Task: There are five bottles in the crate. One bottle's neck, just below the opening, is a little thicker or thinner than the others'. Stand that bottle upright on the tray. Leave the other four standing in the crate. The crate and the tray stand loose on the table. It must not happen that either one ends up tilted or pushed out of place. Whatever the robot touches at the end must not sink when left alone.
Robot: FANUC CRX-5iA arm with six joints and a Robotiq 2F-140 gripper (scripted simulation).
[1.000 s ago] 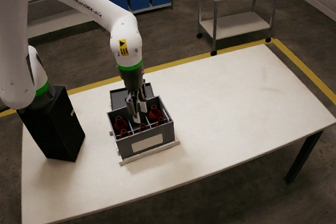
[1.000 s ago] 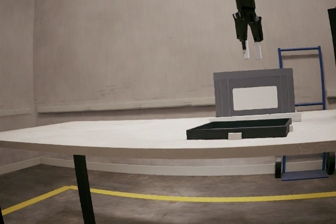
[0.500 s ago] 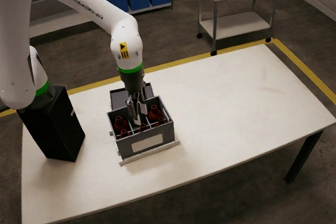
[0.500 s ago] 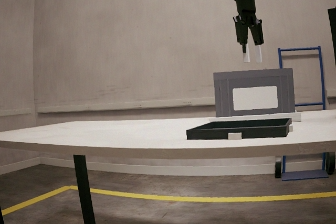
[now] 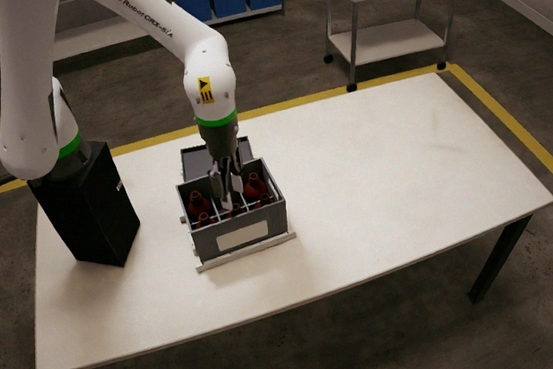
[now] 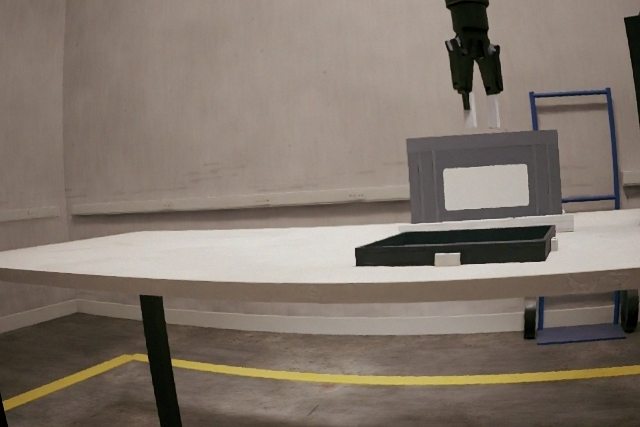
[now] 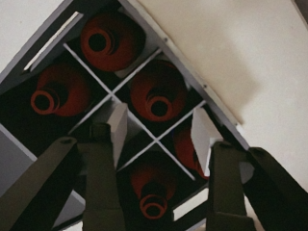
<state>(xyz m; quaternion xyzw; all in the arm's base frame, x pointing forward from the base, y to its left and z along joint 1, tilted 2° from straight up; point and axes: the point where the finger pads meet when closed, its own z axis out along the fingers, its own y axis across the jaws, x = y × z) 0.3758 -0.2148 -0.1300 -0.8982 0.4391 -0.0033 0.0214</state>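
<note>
yellow tape runs on the dark floor around the white table [image 5: 357, 239] [image 6: 206, 257]. landmark: the grey crate [image 5: 241, 239] [image 6: 423, 179] [image 7: 10, 77], upright on the table. black tray [image 5: 182, 163] [image 6: 403, 255] just beside the crate, flat. black robot pedestal [image 5: 80, 222] also near it, on the side opposite the wide stretch of tabletop. five red-brown bottles all inside the crate, in separate compartments; which neck differs, cannot tell. gripper [image 5: 230, 197] [image 6: 483, 117] [image 7: 160, 119] above the crate, pointing down, fingers partly open, nothing held between them.
</note>
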